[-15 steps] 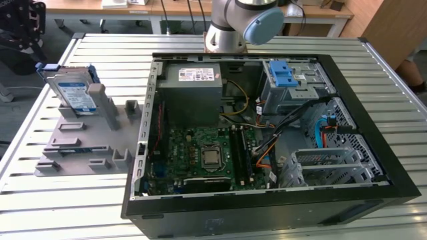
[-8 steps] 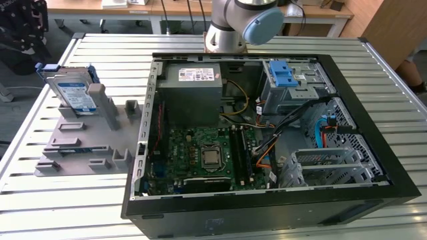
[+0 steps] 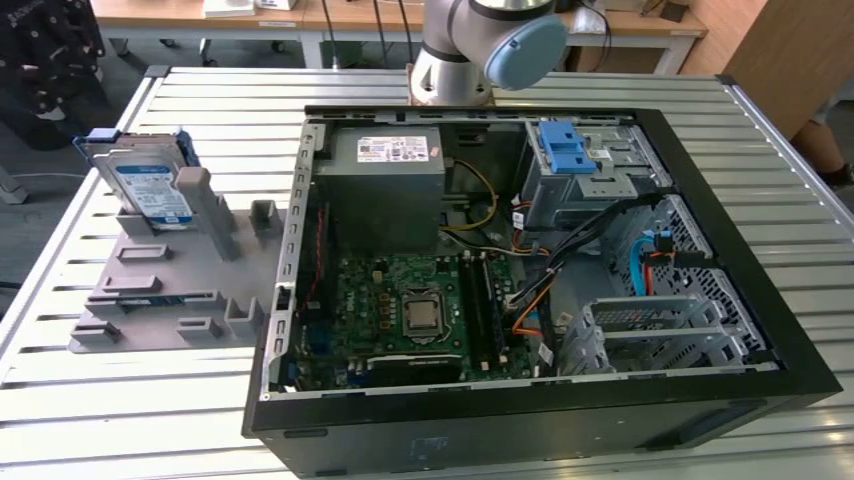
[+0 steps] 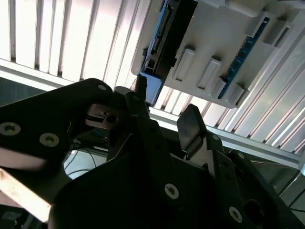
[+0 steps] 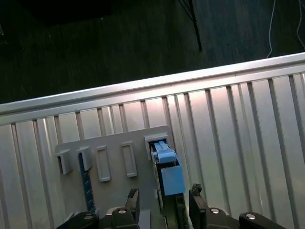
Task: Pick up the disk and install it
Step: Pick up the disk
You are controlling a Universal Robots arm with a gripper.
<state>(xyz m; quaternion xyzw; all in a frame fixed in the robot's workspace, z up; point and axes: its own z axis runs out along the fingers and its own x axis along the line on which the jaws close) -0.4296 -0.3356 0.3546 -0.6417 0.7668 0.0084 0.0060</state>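
claw (image 5: 164,195) spread near upright, blue-framed silver disk (image 3: 144,186).

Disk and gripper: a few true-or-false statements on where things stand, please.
1. The silver hard disk with blue carrier frame stands on edge in the grey plastic fixture. True.
2. The gripper is shut on the disk. False: it is open, holding nothing.
3. The disk sits inside the black computer case. False: it is in the fixture, outside the case.
4. The case is open, its green motherboard exposed. True.
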